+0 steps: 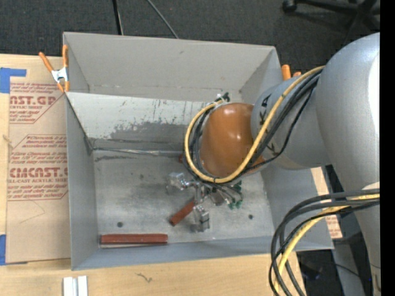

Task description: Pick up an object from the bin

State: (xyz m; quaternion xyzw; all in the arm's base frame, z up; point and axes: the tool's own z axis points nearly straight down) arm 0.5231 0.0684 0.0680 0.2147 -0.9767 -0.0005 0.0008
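My gripper hangs low over the right middle of the bin floor, under the arm's orange dome. Its two metal fingers stand apart, one fingertip toward the back left, the other toward the front. A short red-brown stick lies slanted on the floor just left of the front fingertip, touching or nearly touching it, and is not clamped. A long red-brown bar lies flat along the front wall, well to the left of the gripper.
The arm with its dome and yellow-black cables covers the bin's right side and right wall. Bare grey floor stretches left of the gripper up to the left wall. The back wall slopes up steeply behind.
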